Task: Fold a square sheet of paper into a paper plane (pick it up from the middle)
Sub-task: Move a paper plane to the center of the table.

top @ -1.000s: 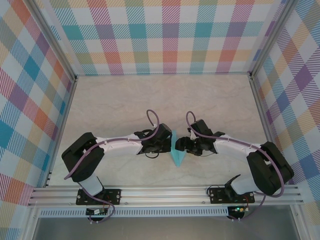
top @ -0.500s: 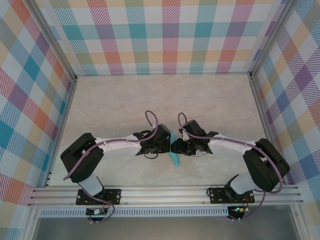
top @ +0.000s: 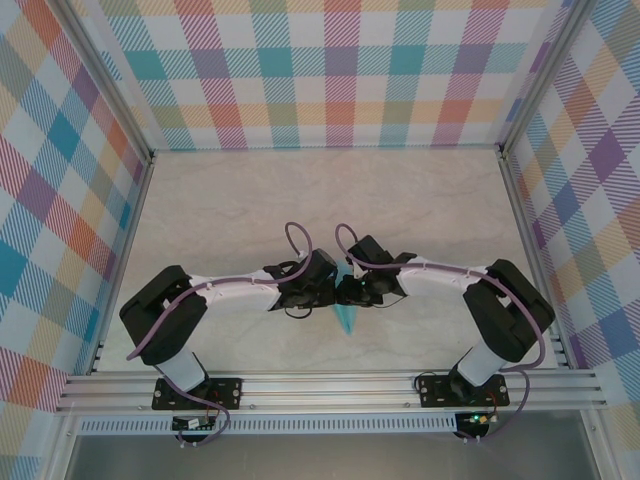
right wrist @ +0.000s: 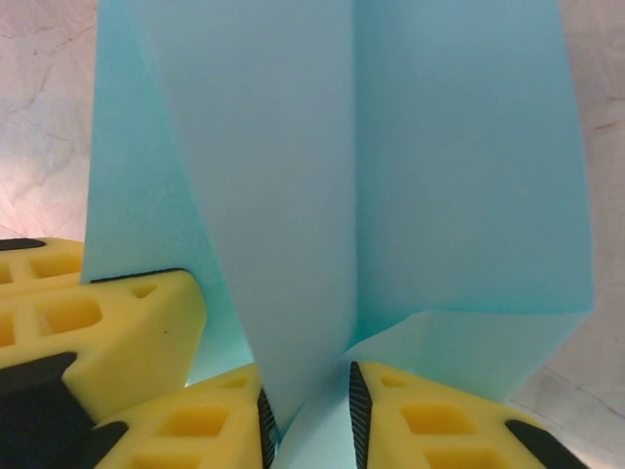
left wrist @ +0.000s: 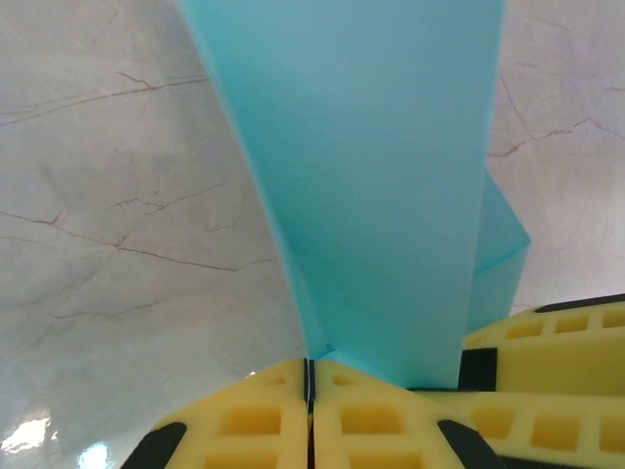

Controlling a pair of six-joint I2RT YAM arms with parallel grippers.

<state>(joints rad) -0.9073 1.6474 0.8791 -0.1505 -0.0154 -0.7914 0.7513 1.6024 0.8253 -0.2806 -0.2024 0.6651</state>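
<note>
At the middle of the marble-look table (top: 250, 220), right between the two arms, sits the action: one paper plane (top: 347, 319), light blue, and it is the single piece of paper out there. Count the rest: two arms, two grippers, two purple cables looping up over the wrists, and plaid walls (top: 340, 70) on three sides.

The left arm (top: 230, 288) reaches in from its base, elbow out wide to the left, forearm running almost level toward the centre. The right arm (top: 440, 272) mirrors it from the other side (its elbow sits well out to the right), and the two wrists come nearly nose to nose over the paper.

From above, a narrow pointed tip of the plane pokes out toward the near edge, below where the grippers meet; most of the rest is hidden under them.

The left gripper (left wrist: 310, 391) has its yellow fingers pressed flat together, no gap at all, with the bottom of the blue fold pinched at the seam. The paper stands up from there in tall panels. One yellow finger of the other gripper sits just beside it on the right.

The right gripper (right wrist: 308, 422) has its fingers drawn in narrow, the folded edge of the plane lying between the two dark pads but not yet pinched by both. A centre crease runs straight up the sheet.
</note>
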